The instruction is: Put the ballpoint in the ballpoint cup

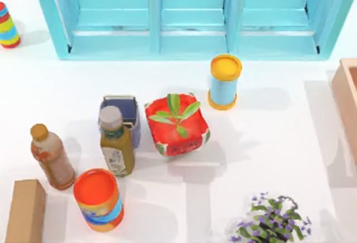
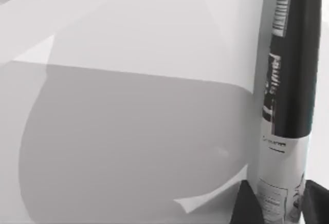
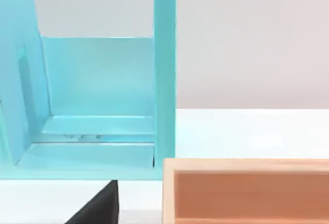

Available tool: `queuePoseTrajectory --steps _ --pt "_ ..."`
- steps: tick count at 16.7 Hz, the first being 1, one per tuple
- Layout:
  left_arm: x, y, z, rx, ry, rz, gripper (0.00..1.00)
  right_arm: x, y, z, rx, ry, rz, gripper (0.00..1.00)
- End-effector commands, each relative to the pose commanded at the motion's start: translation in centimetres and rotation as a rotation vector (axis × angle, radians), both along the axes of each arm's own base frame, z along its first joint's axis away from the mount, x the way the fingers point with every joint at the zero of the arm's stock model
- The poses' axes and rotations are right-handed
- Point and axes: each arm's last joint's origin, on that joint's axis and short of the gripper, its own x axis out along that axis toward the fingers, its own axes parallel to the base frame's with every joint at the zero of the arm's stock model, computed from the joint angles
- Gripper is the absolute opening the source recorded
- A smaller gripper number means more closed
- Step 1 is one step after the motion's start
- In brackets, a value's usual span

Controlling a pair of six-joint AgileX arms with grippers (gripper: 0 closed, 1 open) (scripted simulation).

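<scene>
- Ballpoint first: the black-and-white plastic ballpoint (image 2: 285, 106), a straight round barrel with printed lettering and a barcode, sits in my left gripper (image 2: 280, 207). The dark fingers (image 2: 245, 204) pinch its white lower end from both sides, above plain white table.
- Handling call: light, stiff and glossy, so probably slippery. A firm pinch low on the barrel looks right, leaving the long end free to drop in.
- Tall olive-green bottle with a grey cap (image 1: 115, 148) stands just in front of the target, a likely snag.
- The small square lavender-blue ballpoint cup (image 1: 124, 111), with rounded corners and a dark inside, stands upright left of centre. Its mouth is narrow.
- Red watermelon-patterned plant pot (image 1: 177, 127) stands right beside it, leaves up.
- Right gripper (image 3: 97, 211) is parked by the teal shelf (image 3: 97, 106) and pale wooden box (image 3: 247, 193); its grip I cannot tell.
</scene>
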Motion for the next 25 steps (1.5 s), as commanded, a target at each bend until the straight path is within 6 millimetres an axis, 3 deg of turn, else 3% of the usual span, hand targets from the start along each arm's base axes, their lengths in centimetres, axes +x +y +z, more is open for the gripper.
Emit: queuePoseTrajectory --steps 6,7,10,15,20,23,25 --pt "0.0 0.0 0.0 0.000 0.000 0.000 0.00 0.0 0.0 0.0 0.000 0.000 0.000 1.00" --pt "-1.2 1.3 2.9 0.051 -0.015 0.030 0.00 0.0 0.0 0.0 0.000 0.000 0.000 1.00" --pt "-2.0 2.1 3.8 0.059 -0.016 0.041 0.00 0.0 0.0 0.0 0.000 0.000 0.000 1.00" --pt "-7.2 3.8 8.7 0.052 0.008 0.054 0.00 0.0 0.0 0.0 0.000 0.000 0.000 1.00" --pt "-13.7 2.8 14.7 0.009 0.021 0.041 0.00 0.0 0.0 0.0 0.000 0.000 0.000 1.00" --pt "-15.9 1.8 17.5 0.044 -0.009 0.032 0.00 0.0 0.0 0.0 0.000 0.000 0.000 1.00" --pt "-16.2 1.6 17.9 0.051 -0.015 0.030 0.00 0.0 0.0 0.0 0.000 0.000 0.000 1.00"
